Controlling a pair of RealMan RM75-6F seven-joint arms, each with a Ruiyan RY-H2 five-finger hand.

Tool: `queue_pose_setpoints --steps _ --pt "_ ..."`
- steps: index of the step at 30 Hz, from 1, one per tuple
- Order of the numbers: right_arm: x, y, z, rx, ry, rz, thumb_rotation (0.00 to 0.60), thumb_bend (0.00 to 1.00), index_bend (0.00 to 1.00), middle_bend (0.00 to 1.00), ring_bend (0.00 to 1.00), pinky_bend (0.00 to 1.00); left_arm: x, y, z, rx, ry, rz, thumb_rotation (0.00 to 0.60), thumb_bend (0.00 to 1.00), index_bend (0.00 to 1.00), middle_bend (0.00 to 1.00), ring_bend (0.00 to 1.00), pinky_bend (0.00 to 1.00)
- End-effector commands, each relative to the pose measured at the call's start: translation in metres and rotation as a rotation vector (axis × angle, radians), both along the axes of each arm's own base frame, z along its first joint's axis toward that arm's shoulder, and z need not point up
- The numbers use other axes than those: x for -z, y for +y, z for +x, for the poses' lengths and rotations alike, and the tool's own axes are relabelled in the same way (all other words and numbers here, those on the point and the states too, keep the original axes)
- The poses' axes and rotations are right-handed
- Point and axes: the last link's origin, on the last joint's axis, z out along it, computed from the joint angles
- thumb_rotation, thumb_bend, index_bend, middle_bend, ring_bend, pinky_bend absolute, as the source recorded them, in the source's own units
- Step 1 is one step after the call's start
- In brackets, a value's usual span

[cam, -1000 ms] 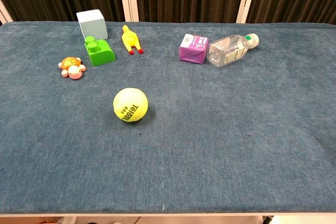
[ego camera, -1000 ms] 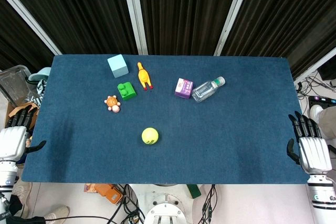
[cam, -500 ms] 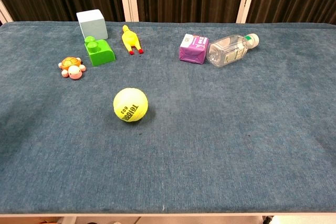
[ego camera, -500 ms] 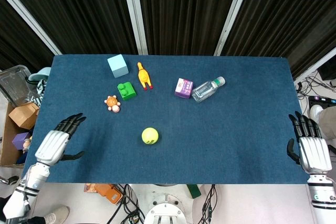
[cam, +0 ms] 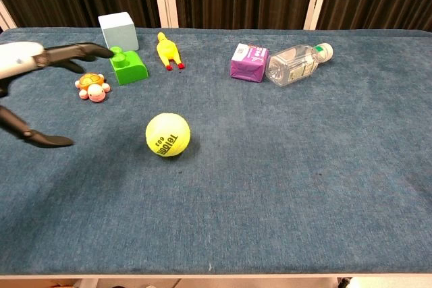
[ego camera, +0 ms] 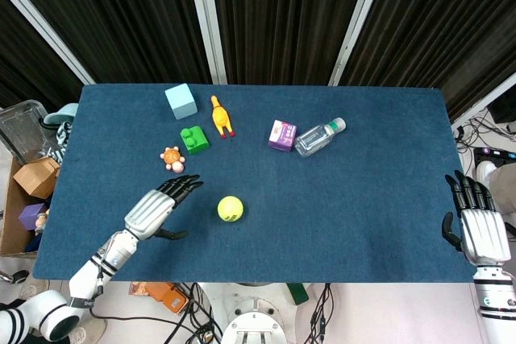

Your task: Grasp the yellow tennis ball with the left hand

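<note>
left hand point(ego camera: 156, 209) hangs over the blue table point(ego camera: 371, 199) with its fingers spread and thumb dropped away from them, holding nothing; the gap between thumb and fingers faces the yellow tennis ball point(ego camera: 230, 209); the ball sits on the cloth just to the right of the hand, a short stretch of bare table between them, not touching; in the chest view the fingers point(cam: 81, 50) reach in from the left edge above the ball's level and the thumb point(cam: 40, 141) lies low, level with the ball point(cam: 167, 134); being round, the ball has no long axis to line up with, so my guess is that the move is a plain slide rightward until the ball sits in that gap; the orange turtle toy point(ego camera: 172, 159) and green block point(ego camera: 193, 139) lie beyond the ball on the hand's side, near the fingertips, and could be brushed; right hand point(ego camera: 481, 230) rests at the table's far right edge, fingers apart and empty, well away from the ball, so the left is clearly nearer.
</note>
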Motion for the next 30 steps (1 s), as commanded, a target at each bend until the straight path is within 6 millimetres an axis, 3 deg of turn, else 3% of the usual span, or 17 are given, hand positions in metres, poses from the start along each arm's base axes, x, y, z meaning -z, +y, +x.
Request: queue_pose_setpoints --steps 1,8,16,25,30 --pt "0.001 0.000 0.000 -0.001 0.003 0.003 0.600 0.85 0.00 0.03 0.11 0.12 0.009 0.001 0.010 0.040 0.002 -0.023 0.600 0.14 0.05 0.00 0.00 0.12" --pt "0.003 0.000 0.003 -0.008 0.014 0.012 0.600 0.85 0.00 0.03 0.11 0.12 0.036 0.001 0.037 0.078 -0.020 -0.075 0.600 0.14 0.05 0.00 0.00 0.12" --pt "0.002 -0.001 0.001 -0.002 0.008 0.009 0.600 0.85 0.00 0.03 0.11 0.12 0.065 0.023 0.059 0.102 0.029 -0.091 0.600 0.14 0.05 0.00 0.00 0.12" --pt "0.002 -0.002 0.001 -0.001 0.005 0.013 0.600 0.85 0.00 0.03 0.11 0.12 0.084 0.026 0.067 0.119 0.069 -0.114 0.600 0.14 0.05 0.01 0.00 0.12" --pt "0.003 -0.002 0.001 -0.001 0.004 0.018 0.600 0.85 0.00 0.03 0.11 0.12 0.089 0.031 0.066 0.110 0.082 -0.085 0.600 0.14 0.13 0.08 0.02 0.23"
